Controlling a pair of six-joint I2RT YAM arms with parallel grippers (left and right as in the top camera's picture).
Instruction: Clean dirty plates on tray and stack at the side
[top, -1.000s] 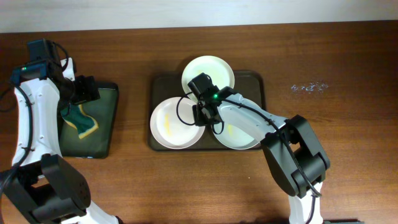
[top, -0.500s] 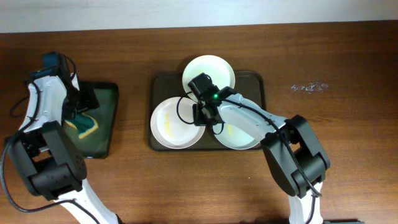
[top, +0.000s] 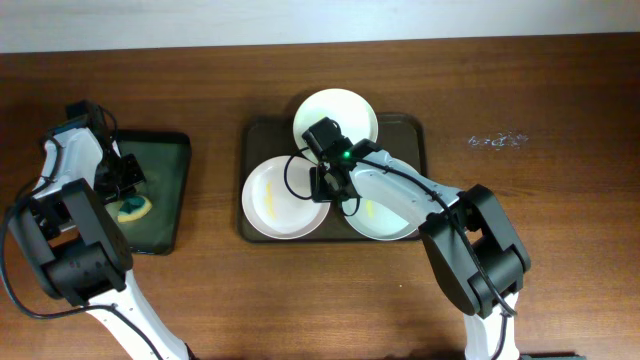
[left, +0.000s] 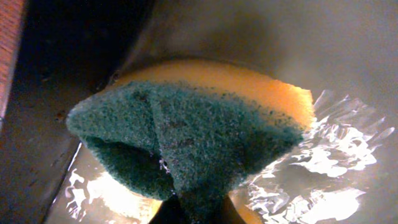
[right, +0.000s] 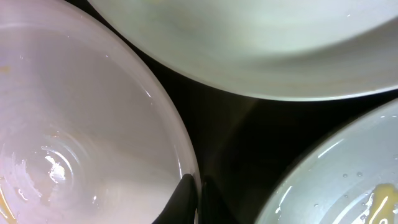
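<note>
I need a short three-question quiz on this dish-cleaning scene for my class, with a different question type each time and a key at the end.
1. Count: how many white plates lie on the dark brown tray?
2. True or false: the left gripper holds a green-and-yellow sponge at the small black tray.
3. Choose one: the right gripper is at the rim of which plate? A) the far plate B) the front-left plate C) the front-right plate

Key: 1) three; 2) true; 3) B
</note>
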